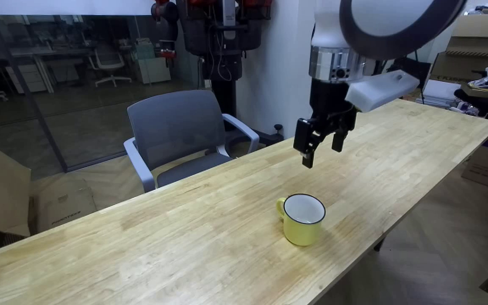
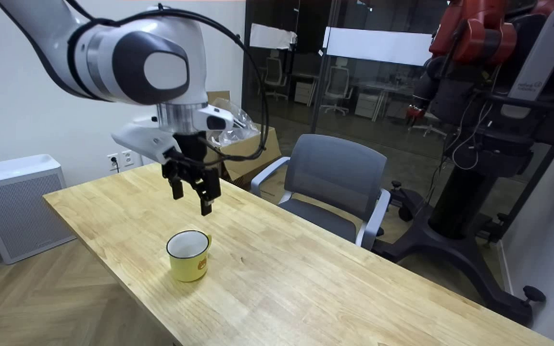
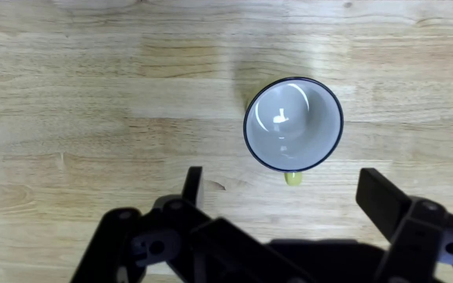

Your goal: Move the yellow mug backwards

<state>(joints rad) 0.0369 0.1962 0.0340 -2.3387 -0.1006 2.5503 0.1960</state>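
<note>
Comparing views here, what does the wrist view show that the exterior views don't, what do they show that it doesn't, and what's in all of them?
Only the wrist view looks straight down into the yellow mug, catching a sharp glint inside it.

Only the exterior views show the gray chair, the red-and-black robot, the white arm, and the gripper's height above the wooden table.

All share the mug with its handle, the table it stands on, and the open gripper.

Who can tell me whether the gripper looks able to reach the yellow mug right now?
Probably yes: the open gripper hangs above the table with nothing visible between it and the upright yellow mug.
</note>
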